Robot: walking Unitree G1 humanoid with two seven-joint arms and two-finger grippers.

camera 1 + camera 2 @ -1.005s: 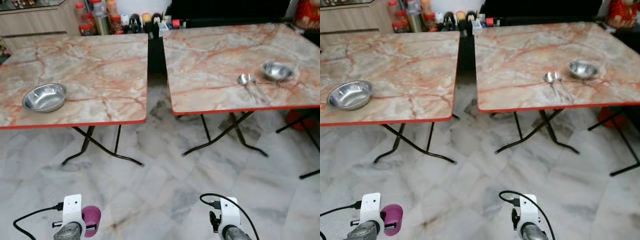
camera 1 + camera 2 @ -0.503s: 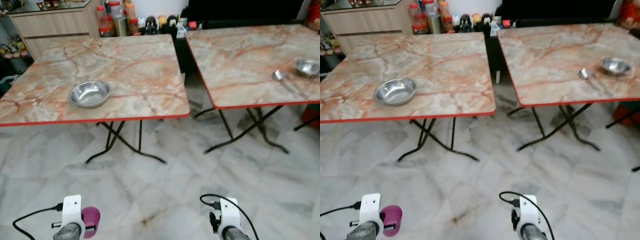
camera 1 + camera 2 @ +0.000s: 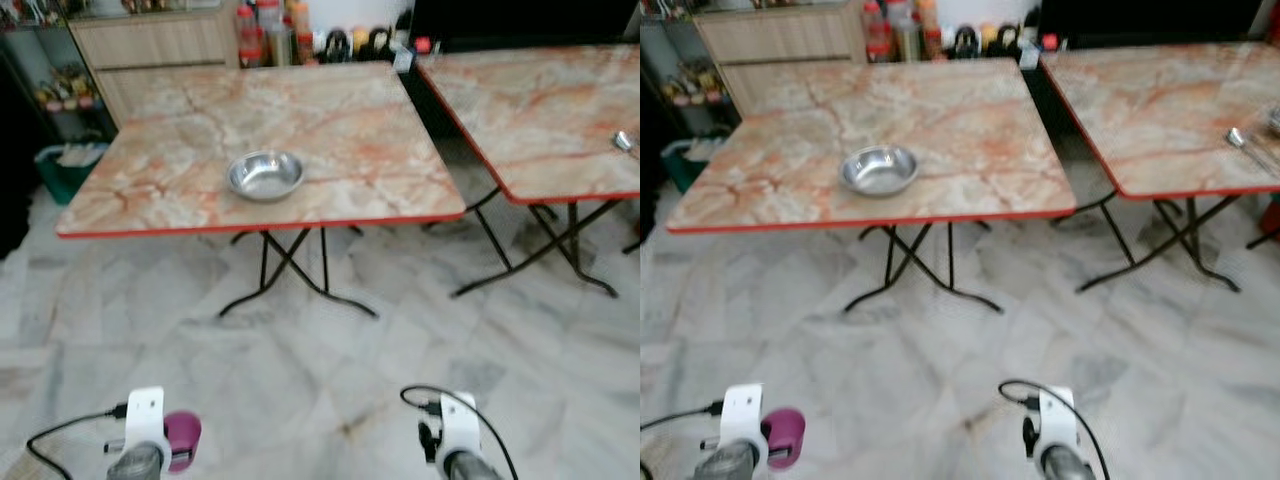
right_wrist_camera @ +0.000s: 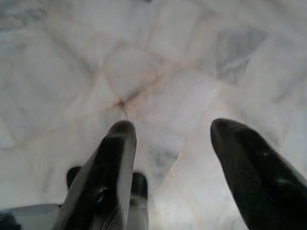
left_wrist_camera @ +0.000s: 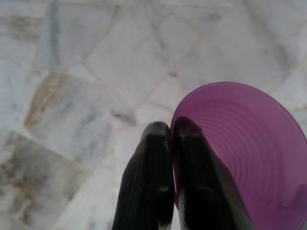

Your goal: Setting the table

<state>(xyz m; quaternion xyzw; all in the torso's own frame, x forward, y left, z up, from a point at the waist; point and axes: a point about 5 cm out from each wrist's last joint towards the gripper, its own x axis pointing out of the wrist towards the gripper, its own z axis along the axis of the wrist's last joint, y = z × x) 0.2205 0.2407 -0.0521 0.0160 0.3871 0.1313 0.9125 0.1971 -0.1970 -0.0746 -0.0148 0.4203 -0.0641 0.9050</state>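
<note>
Two marble-patterned tables with red edges stand side by side on a pale marble floor (image 3: 330,360). The left table (image 3: 330,130) carries a steel bowl (image 3: 264,175); the right table (image 3: 540,110) carries a spoon (image 3: 624,141) at its near side

The right gripper (image 4: 170,136) hangs over the pale marble floor (image 4: 158,62), its two black fingers (image 4: 108,177) spread wide apart with nothing between them.

A purple cup (image 5: 244,158) sits pinched between the left gripper's (image 5: 171,136) black fingers. Grey-veined white marble floor (image 4: 158,72) lies beyond the right gripper's (image 4: 172,132) black fingers.
</note>
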